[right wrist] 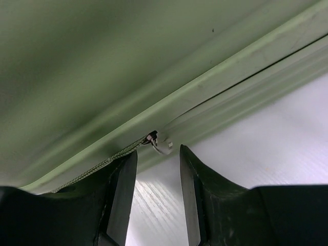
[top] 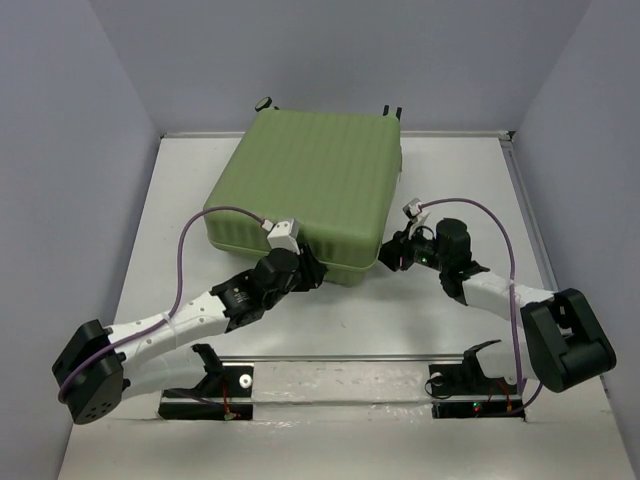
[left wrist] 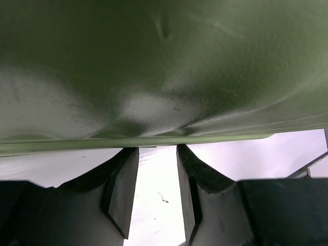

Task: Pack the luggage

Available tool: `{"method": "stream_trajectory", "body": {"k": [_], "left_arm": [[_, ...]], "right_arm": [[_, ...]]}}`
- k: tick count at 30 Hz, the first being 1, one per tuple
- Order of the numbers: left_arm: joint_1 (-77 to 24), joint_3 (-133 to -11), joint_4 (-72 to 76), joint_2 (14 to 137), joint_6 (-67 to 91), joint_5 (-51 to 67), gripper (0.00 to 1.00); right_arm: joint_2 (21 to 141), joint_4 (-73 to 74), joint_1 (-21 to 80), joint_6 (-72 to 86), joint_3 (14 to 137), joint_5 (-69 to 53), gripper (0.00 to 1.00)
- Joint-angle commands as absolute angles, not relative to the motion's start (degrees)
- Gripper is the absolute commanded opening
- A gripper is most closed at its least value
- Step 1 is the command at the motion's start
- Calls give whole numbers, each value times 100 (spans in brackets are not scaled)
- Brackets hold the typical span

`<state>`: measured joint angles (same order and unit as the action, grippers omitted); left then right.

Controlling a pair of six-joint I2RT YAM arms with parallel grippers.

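Note:
The luggage [top: 305,185], a light-green ribbed hard-shell suitcase, lies closed and flat on the white table [top: 470,190]. My left gripper [top: 318,266] is at the suitcase's near edge. In the left wrist view the left gripper [left wrist: 157,148] is open, with its tips under the shell's rim [left wrist: 164,77] and only table between them. My right gripper [top: 388,256] is at the near right corner. In the right wrist view the right gripper [right wrist: 158,151] is open, just short of the small zipper pull [right wrist: 161,147] on the seam of the luggage [right wrist: 128,61].
Small black wheels [top: 264,102] stick out at the suitcase's far side, against the back wall. Grey walls close in the table on the left, right and back. A metal rail [top: 340,357] with both arm bases runs along the near edge.

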<state>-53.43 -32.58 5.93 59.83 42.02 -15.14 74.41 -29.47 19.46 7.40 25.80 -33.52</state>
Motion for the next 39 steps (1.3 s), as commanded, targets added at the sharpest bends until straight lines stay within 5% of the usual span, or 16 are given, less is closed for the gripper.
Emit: {"method": "stream_trajectory", "body": {"k": [1, 12, 17, 24, 39], "left_arm": [[-5309, -3296, 984, 6012, 4166, -1574, 46], [-5317, -3331, 1090, 6117, 4175, -1433, 44], [-5335, -3410, 1221, 6249, 4113, -1275, 43], [-5379, -3568, 1546, 6319, 4104, -1318, 43], [-5115, -4614, 1687, 6873, 3727, -1828, 44]], "right_arm": [[7479, -4251, 1916, 571, 2611, -3683, 45], [7708, -5194, 1916, 650, 2434, -3568, 35], [7796, -5588, 1916, 992, 2426, -3692, 7], [7182, -5494, 1916, 1625, 1996, -3235, 7], [4422, -827, 4171, 2469, 1688, -1469, 7]]}}
